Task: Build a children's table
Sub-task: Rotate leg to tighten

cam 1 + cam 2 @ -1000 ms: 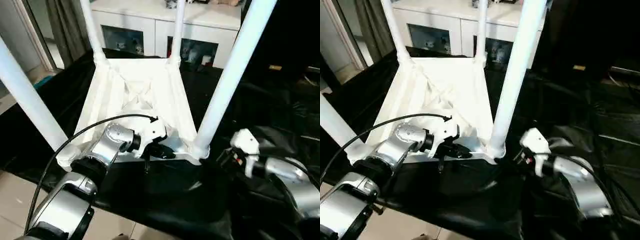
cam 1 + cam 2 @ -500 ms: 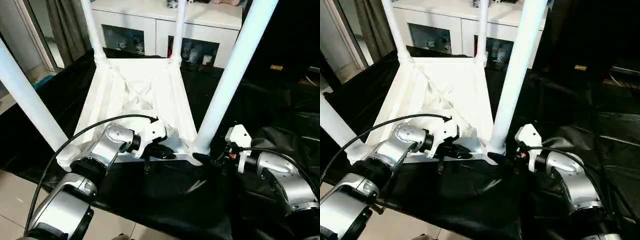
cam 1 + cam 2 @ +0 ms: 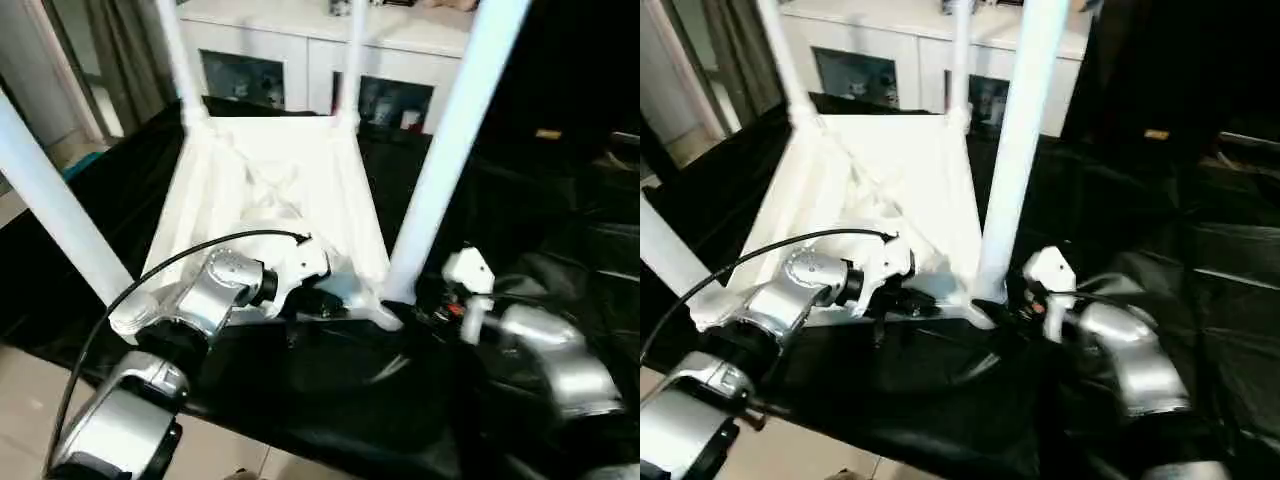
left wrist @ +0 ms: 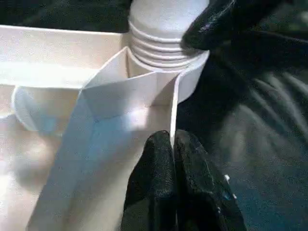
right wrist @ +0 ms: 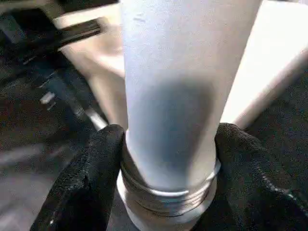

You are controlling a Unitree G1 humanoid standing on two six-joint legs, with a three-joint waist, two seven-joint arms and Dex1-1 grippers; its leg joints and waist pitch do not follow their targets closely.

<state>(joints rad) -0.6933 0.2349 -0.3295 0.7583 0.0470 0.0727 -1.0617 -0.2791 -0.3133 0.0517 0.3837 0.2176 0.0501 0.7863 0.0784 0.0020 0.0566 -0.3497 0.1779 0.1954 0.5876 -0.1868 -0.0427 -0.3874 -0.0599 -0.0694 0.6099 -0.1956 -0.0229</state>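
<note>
The children's table lies upside down, its ribbed white top (image 3: 275, 190) on black cloth with legs standing up from the corner sockets. My left gripper (image 4: 172, 139) is shut on the thin rim wall at the near edge, close to the near right corner. My right gripper (image 5: 171, 144) sits at the base of the near right leg (image 3: 435, 170). One black finger (image 5: 96, 168) presses each side of it, just above the threaded ring (image 5: 163, 197). The left wrist view shows one right finger (image 4: 216, 24) against that threaded base (image 4: 163, 29).
The near left leg (image 3: 50, 200) rises beside my left forearm, and two far legs (image 3: 352, 60) stand at the back. A white cabinet with glass doors (image 3: 310, 50) is behind the table. Crumpled black cloth (image 3: 330, 400) covers the surface; tiled floor (image 3: 20, 400) lies at lower left.
My right gripper has moved left to the foot of the near right leg and its fingers have closed in around it. The left gripper has kept its hold on the rim.
</note>
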